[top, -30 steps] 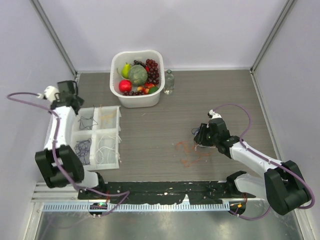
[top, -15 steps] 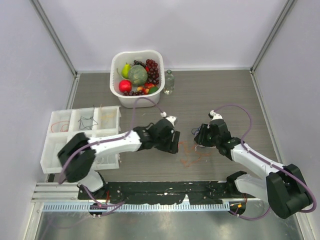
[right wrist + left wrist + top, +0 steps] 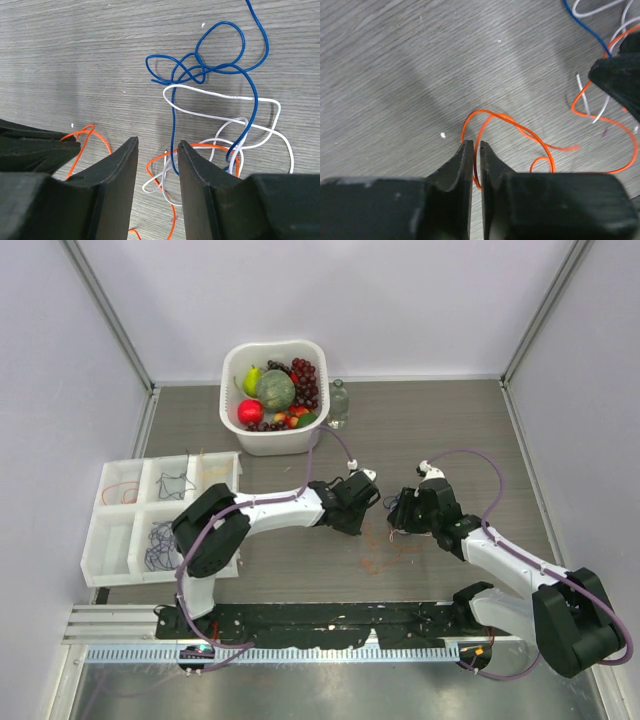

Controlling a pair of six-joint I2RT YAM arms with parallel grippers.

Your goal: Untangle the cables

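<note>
- The tangle of thin, flexible cables (image 3: pixel 380 560) lies on the grey wood-grain table (image 3: pixel 450 430), at and just nearer than the two grippers, its orange strands spread mostly left to right.
- The left gripper (image 3: pixel 476 149) stands at the tangle's left edge. Its black fingers (image 3: pixel 462 165) are almost together, leaving a narrow slit.
- A thin orange wire (image 3: pixel 520 130) arches in a loop just beyond those fingertips. One strand runs down into the slit, but I cannot tell whether it is pinched.
- The right gripper (image 3: pixel 156 150) stands over the tangle's right side with its fingers (image 3: pixel 200 170) well apart and clamping nothing.
- A thin blue wire (image 3: pixel 192 70) knots into loops beyond the right fingers. Its long strand runs back toward the gap between them.
- A thin white wire (image 3: pixel 220 95) stretches sideways in long loops, crossing the blue one.
</note>
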